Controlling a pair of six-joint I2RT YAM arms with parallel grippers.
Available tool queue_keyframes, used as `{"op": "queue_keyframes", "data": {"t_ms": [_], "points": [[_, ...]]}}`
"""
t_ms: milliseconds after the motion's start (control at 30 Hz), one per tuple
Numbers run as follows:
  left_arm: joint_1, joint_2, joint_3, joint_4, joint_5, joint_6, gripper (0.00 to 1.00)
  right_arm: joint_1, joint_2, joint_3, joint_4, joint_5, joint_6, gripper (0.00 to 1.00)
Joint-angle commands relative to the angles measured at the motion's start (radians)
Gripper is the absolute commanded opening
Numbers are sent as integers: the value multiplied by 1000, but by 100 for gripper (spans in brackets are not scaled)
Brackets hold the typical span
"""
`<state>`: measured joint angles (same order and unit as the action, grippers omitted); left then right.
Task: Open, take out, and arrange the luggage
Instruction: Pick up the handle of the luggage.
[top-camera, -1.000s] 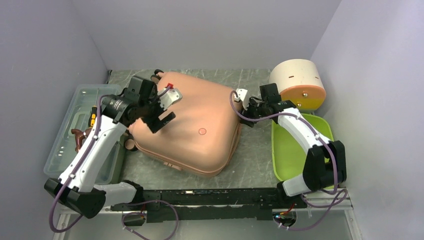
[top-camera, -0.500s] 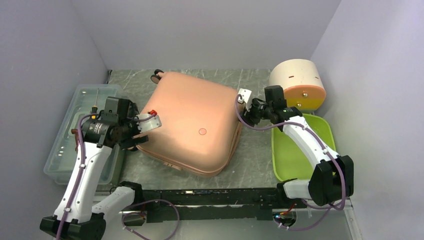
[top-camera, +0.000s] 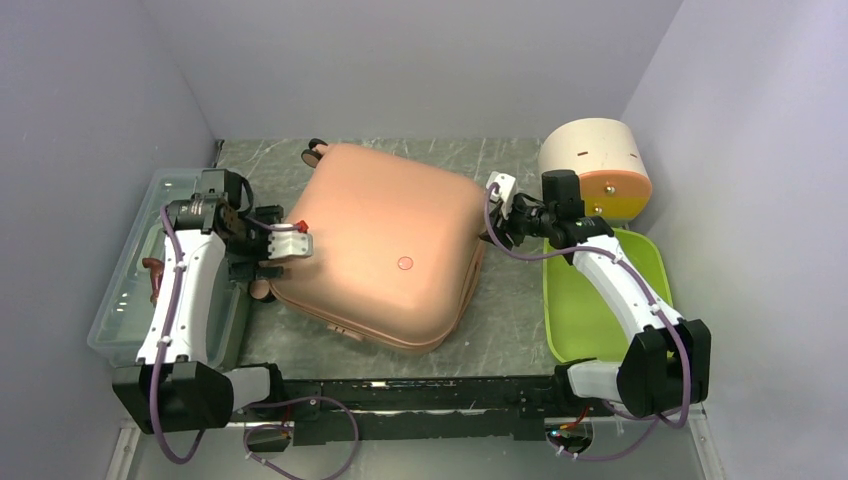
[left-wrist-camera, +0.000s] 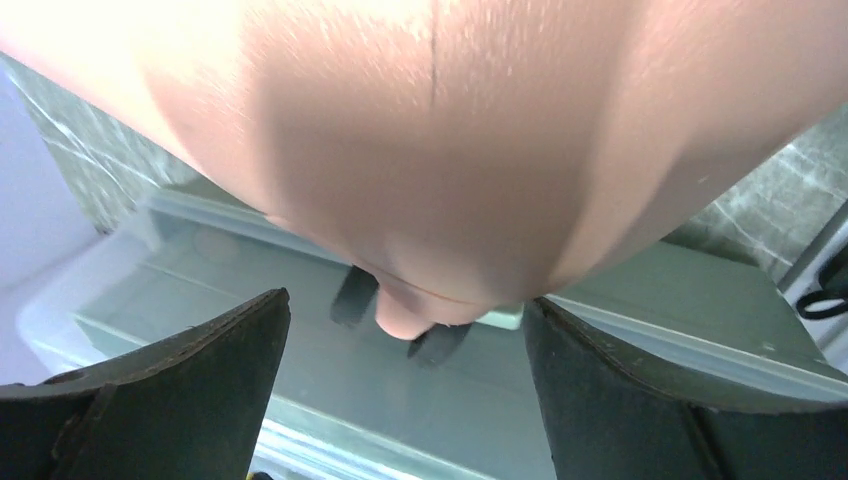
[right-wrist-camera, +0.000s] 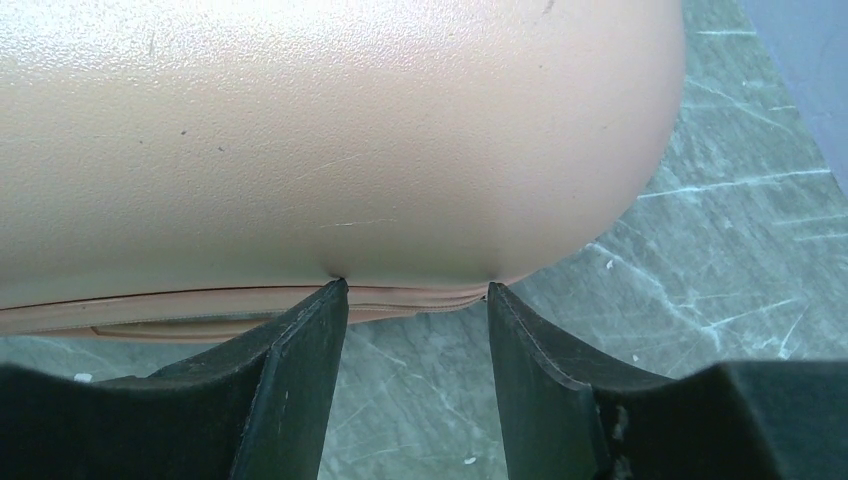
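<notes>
The luggage (top-camera: 385, 250), a salmon-pink hard-shell suitcase, lies flat and closed mid-table, with wheels (top-camera: 316, 152) at its far corner. My left gripper (top-camera: 262, 262) sits low at its left corner, between suitcase and bin. In the left wrist view the luggage (left-wrist-camera: 430, 150) fills the top and a wheel (left-wrist-camera: 405, 320) shows at its corner. The left gripper (left-wrist-camera: 405, 300) is wide open around that corner. My right gripper (top-camera: 490, 235) is at the right edge. In the right wrist view the right gripper (right-wrist-camera: 416, 287) is open, both tips against the luggage (right-wrist-camera: 330, 140) by its seam, with bare table between the fingers.
A clear plastic bin (top-camera: 130, 290) stands at the left with small items inside. A lime-green tray (top-camera: 580, 310) lies at the right. A cream and orange drum (top-camera: 597, 165) stands behind the tray. Grey walls close in on three sides.
My left arm swung off the top of the luggage, leftward and down to its left corner. My right gripper drew back a little to the right. The luggage stayed put.
</notes>
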<state>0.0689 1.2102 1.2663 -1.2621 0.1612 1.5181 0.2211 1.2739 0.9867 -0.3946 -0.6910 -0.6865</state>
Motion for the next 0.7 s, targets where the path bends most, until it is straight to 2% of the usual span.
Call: {"op": "queue_keyframes", "data": {"t_ms": [0,100,133,200,300,400,567,667], "points": [[3,22,67,-30,179,111,88,-8,-28,-1,54,-64,15,56],[2,56,82,-69,201,122,57,-8,-26,-2,53,-65,15,56],[2,65,86,-85,196,127,51,-8,-27,-2,52,-66,14,56],[3,75,91,-102,192,122,48,-9,-27,-2,52,-66,12,56],[3,77,93,-134,179,130,55,-11,-31,-2,53,-69,12,56],[3,77,78,-143,160,137,54,-13,-31,-2,53,-72,13,56],[3,91,88,-159,148,132,34,-18,-30,1,51,-62,10,56],[3,108,139,-175,141,106,27,-33,-29,6,47,-53,-5,57]]}}
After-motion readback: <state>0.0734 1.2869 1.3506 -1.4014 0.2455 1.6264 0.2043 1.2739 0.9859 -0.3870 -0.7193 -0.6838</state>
